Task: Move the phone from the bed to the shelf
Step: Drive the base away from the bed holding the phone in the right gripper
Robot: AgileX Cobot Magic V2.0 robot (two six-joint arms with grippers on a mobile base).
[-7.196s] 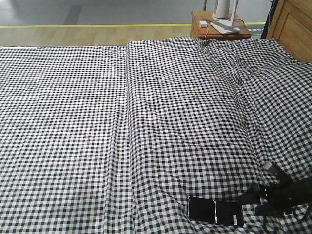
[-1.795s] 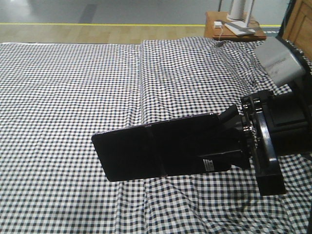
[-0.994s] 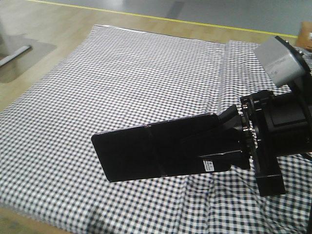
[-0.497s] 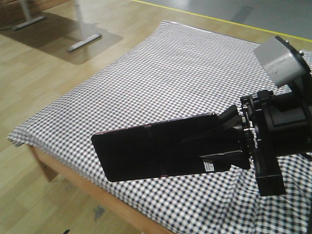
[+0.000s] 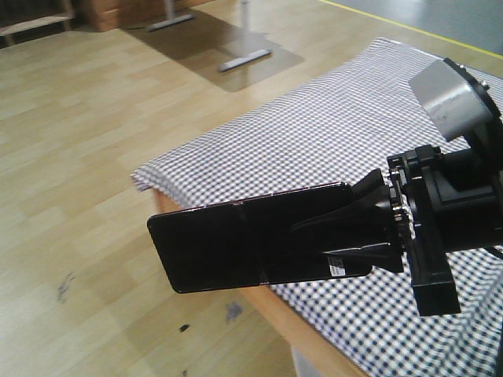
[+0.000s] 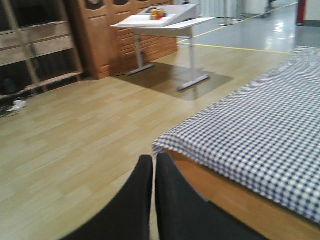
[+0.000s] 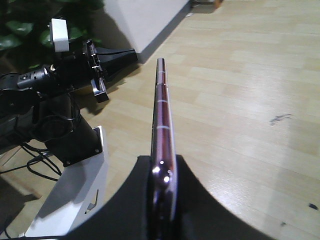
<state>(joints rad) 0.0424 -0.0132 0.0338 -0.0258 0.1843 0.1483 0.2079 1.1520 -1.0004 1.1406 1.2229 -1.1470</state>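
Pale wood flooring [image 5: 94,141] fills the left of the front view, and the gingham bed [image 5: 330,149] runs off to the upper right. We find the phone [image 5: 228,247] off the bed, held in the air at centre frame above the bed's corner and the floor. Its long side is roughly horizontal and its face is to the camera. The right gripper [image 5: 338,239] is clamped on the phone's right end, with pads on both flat faces, as the edge-on right wrist view confirms. The left gripper [image 6: 152,170] hangs with its fingers together, holding nothing. We judge the phone stiff, light and glossy, hence slippery, and breakable if dropped onto this floor. Most of it overhangs the grip, beyond the seam. Any hold belongs on the flat faces, clear of that seam. Plank shelving [image 6: 35,42] at the upper left of the left wrist view may be the shelf.
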